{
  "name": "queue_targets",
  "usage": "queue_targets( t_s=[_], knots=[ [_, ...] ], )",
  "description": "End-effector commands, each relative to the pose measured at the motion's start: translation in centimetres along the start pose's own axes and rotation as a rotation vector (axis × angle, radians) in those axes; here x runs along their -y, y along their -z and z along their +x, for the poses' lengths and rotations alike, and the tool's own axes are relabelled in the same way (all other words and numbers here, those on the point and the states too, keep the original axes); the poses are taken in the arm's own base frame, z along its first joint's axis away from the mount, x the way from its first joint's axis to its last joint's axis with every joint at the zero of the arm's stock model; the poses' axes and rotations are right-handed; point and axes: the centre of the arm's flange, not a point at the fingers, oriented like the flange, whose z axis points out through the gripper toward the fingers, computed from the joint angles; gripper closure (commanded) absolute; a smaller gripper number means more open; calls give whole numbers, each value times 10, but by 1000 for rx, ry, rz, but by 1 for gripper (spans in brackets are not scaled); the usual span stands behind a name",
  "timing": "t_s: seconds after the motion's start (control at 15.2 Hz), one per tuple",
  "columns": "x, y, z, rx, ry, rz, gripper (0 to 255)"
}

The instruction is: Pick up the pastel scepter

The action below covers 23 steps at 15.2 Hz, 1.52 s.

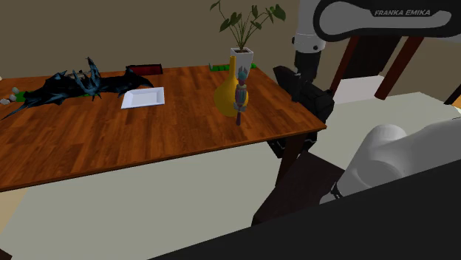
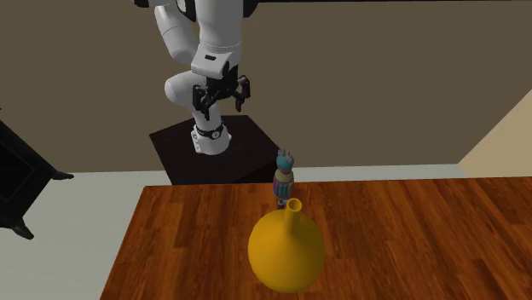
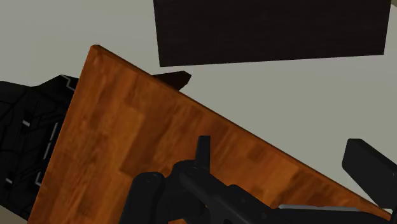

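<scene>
Table [image 1: 148,140]; scepter [image 2: 282,179] half behind vase [image 2: 286,251]

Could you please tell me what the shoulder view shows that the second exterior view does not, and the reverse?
The shoulder view adds a white tray, a dark spiky figure, a dark red box and a potted plant farther along the wooden table. The second exterior view adds black furniture on the floor at its left. Both share the pastel scepter upright beside the yellow vase, and the open gripper off the table's edge, apart from the scepter.
</scene>
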Motion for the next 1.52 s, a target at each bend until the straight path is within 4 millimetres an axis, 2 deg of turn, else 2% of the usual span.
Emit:
queue_targets(
  t_s=[0.0, 0.59, 1.19, 1.45],
  knots=[
    [0, 0, 0, 0, 0, 0, 0],
    [0, -50, 74, -234, 136, 68, 0],
    [13, -81, 155, -464, 271, 135, 0],
    [15, -102, 157, -464, 271, 135, 0]
  ],
)
